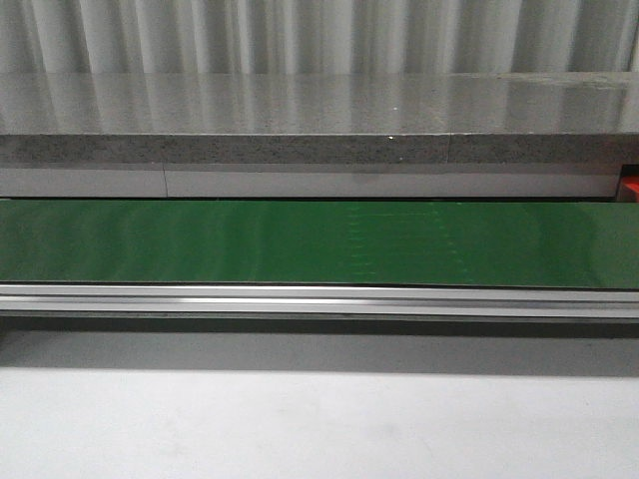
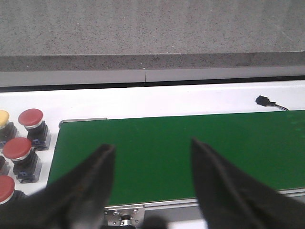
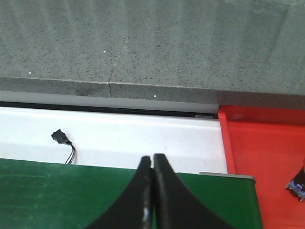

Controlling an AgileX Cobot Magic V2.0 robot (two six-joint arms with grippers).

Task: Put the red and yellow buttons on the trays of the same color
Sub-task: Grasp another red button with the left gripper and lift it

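Note:
In the left wrist view, three red buttons (image 2: 31,117) (image 2: 17,148) (image 2: 6,188) and part of a yellow button (image 2: 3,118) stand on the white surface beside the end of the green belt (image 2: 157,148). My left gripper (image 2: 152,148) is open and empty above the belt, apart from the buttons. In the right wrist view, my right gripper (image 3: 152,160) is shut and empty over the belt's other end (image 3: 47,191). The red tray (image 3: 262,152) lies beside that end, with a small part of a button base (image 3: 298,185) on it. No yellow tray shows. Neither gripper shows in the front view.
The front view shows the green belt (image 1: 319,242) with its metal rail (image 1: 319,297), a grey stone ledge (image 1: 319,110) behind, and a red tray corner (image 1: 630,188) at far right. A small black connector with wires (image 3: 62,140) lies on the white surface; it also shows in the left wrist view (image 2: 265,100).

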